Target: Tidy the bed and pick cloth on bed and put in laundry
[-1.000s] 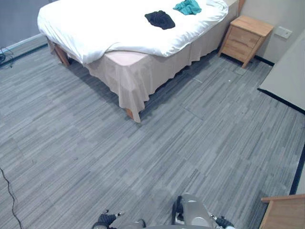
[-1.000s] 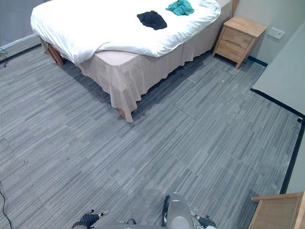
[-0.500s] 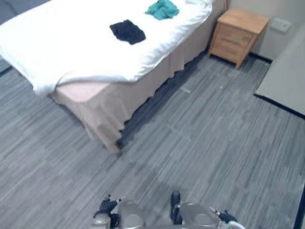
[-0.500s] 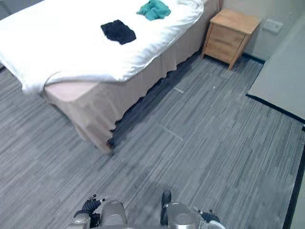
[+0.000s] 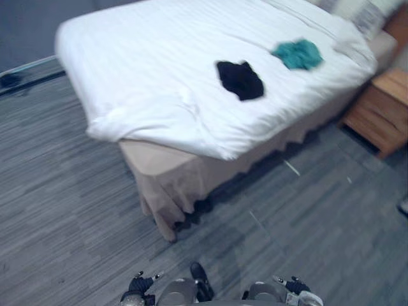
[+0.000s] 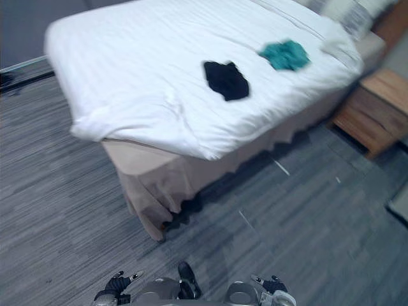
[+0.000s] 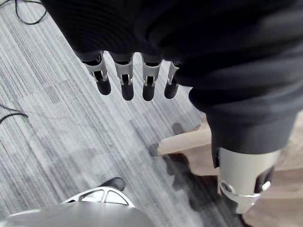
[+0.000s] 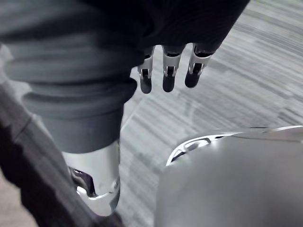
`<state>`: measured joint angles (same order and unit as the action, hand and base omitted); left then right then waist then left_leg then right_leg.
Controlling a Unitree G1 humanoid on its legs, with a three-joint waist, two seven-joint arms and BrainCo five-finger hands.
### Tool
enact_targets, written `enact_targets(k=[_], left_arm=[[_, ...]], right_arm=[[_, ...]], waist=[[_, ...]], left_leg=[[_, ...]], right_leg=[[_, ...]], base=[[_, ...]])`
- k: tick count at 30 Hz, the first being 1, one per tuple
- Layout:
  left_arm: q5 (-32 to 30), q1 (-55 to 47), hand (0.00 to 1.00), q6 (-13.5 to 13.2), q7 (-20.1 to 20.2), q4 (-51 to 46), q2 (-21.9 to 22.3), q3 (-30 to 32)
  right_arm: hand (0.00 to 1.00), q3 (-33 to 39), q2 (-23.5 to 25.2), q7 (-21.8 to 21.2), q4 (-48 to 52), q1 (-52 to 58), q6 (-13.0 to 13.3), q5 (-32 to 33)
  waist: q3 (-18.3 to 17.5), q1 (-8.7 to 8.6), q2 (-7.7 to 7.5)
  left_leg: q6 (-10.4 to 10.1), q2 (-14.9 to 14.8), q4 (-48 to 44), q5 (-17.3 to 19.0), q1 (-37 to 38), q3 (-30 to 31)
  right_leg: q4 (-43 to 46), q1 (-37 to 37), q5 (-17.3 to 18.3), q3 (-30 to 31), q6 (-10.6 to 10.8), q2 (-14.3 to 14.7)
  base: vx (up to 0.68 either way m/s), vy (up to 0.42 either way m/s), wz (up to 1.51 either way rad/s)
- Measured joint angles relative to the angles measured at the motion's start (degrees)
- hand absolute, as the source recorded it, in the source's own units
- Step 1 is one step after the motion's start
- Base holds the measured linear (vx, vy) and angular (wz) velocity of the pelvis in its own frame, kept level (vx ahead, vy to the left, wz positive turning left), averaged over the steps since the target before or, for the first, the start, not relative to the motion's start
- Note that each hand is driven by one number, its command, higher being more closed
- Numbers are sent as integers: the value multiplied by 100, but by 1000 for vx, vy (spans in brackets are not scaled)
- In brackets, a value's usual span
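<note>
Up on the bed (image 5: 155,157), a black cloth (image 5: 240,79) lies crumpled near the middle of the white duvet (image 5: 140,70). A teal cloth (image 5: 298,54) is bunched farther back and to the right, apart from the black one. Neither cloth is touched by a hand. The duvet is rumpled and hangs unevenly over the near corner, where a strip of mattress and the beige bed skirt (image 5: 169,191) are uncovered. A pillow (image 5: 366,13) sits at the far right end of the bed. A wooden nightstand (image 5: 379,111) stands just beside the bed on the right.

The left hand (image 7: 124,82) hangs low at the near left, well away from the bed, with its fingers straight and relaxed over the grey plank floor (image 5: 64,191), holding nothing. The right hand (image 8: 169,71) hangs at the near right in the same way, fingers loose and empty above the floor.
</note>
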<state>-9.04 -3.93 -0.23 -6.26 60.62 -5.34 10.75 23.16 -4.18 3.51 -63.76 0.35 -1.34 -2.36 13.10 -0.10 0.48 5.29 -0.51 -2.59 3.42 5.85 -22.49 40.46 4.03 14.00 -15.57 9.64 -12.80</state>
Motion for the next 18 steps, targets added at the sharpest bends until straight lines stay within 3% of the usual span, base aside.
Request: enact_targets(k=[3, 4, 5, 6, 8, 11, 16, 18], left_arm=[[-7, -38, 0, -1, 7, 13, -60, -21], [-15, -70, 0, 2, 7, 29, -123, -25], [-16, -126, 0, 4, 10, 37, -205, 5], [-18, -188, 0, 8, 9, 53, -266, 34], [-21, -414, 0, 100, 3, 74, -24, 209], [-18, -385, 0, 124, -1, 88, 189, 511], [276, -290, 0, 137, -143, -323, 194, 832], [453, -294, 0, 116, -374, -1494, 108, 839]], right_arm=[[0, -33, 72, -3, -3, -14, 16, 22], [0, -26, 142, -1, -7, -12, 7, 83], [0, -1, 236, -2, -29, 24, -5, 159], [0, 14, 287, -2, -50, 43, -9, 186], [0, 172, 181, 3, -51, 31, -5, 204], [0, 350, 108, 8, -53, 65, -28, 235], [0, 396, 140, 32, -34, 276, -24, 236], [0, 307, 198, 82, 40, 404, 0, 233]], waist=[[-85, 17, -145], [-110, 54, -280], [-164, 95, -490], [-204, 115, -658], [-346, 106, -258], [-376, 83, 18], [-398, 96, -96], [-426, 105, -153]], left_leg=[[-209, 30, 62, 122, 152, 534], [-328, 100, 74, 163, 181, 729], [-440, 224, 89, 228, 296, 884], [-501, 307, 120, 253, 383, 954], [-729, -55, 231, 308, 467, 992], [-899, -367, 413, 223, 495, 1172], [-1000, -546, 476, 167, 548, 1292], [-1005, -540, 469, 164, 484, 1309]], right_leg=[[-1761, 131, -156, 986, 60, 208], [-2520, 160, -626, 1463, 55, 205], [-2853, 201, -1510, 1702, -22, 130], [-2829, 217, -1612, 1683, -26, 54], [-3181, -44, -1470, 1389, -189, 304], [-3657, -347, -1567, 1054, -314, 604], [-3990, -622, -1629, 808, -448, 762], [-4064, -624, -1673, 782, -501, 759]], base=[[376, -249, 131], [326, -385, 104], [265, -363, 87], [285, -384, 50], [266, -302, 12], [194, -209, 31], [78, -97, 23], [3, -11, 8]])
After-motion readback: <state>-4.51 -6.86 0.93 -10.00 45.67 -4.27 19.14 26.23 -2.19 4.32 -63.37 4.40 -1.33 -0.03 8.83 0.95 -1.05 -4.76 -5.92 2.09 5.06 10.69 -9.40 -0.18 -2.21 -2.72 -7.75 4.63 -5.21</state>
